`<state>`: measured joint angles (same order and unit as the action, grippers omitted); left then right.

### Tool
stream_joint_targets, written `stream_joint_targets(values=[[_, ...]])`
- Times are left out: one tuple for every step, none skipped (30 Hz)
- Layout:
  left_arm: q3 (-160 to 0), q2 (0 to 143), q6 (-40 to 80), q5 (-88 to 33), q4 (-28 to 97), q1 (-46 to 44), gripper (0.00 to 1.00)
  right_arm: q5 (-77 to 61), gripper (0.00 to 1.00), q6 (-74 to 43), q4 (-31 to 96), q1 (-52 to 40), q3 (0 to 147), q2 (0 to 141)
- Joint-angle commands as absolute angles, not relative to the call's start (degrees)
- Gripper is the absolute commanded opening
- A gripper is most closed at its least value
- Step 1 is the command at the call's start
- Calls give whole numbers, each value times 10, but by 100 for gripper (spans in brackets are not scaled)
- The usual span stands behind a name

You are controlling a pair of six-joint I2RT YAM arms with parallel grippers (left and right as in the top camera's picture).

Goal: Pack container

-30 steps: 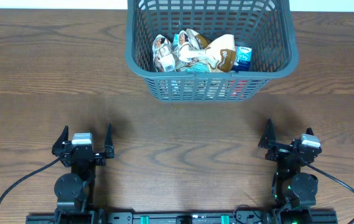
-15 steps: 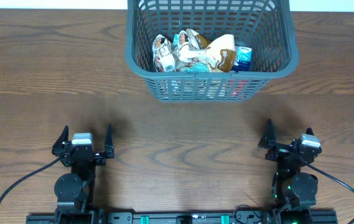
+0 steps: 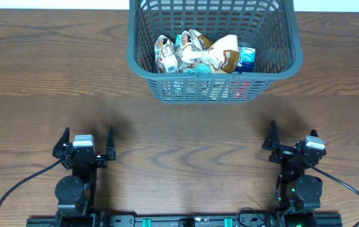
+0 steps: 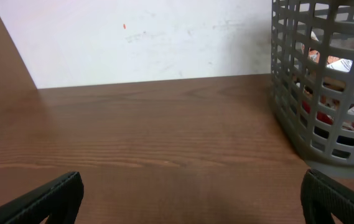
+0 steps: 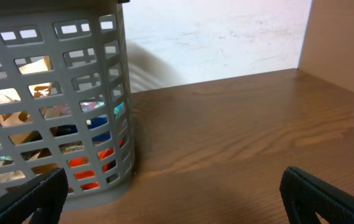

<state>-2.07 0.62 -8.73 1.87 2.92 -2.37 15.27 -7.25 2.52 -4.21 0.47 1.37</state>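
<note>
Spread fully apart on the left gripper (image 3: 88,133) — black fingers (image 4: 51,196) with only bare wooden table (image 3: 185,142) between, nothing gripped. Same on the right gripper (image 3: 292,135): fingers (image 5: 327,196) wide, nothing held. Sits low at the near table edge, one on each side, well apart from the grey-blue slotted basket (image 3: 212,88). Stands upright at the far edge, holding a jumble of snack packets (image 3: 198,53) — red and blue wrappers visible through the lattice.

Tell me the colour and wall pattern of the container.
The container is dark grey-blue with slotted lattice walls, clearest in the overhead view.
</note>
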Motion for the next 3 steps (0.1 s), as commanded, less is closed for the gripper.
stream_joint_targets(values=[[-2,2,-76,20,40,-24,98,161,99,-81,27,-39,3,9],[-2,2,-76,20,40,-24,99,161,99,-81,27,-39,3,9],[-2,2,-76,20,40,-24,99,161,99,-81,27,-39,3,9]])
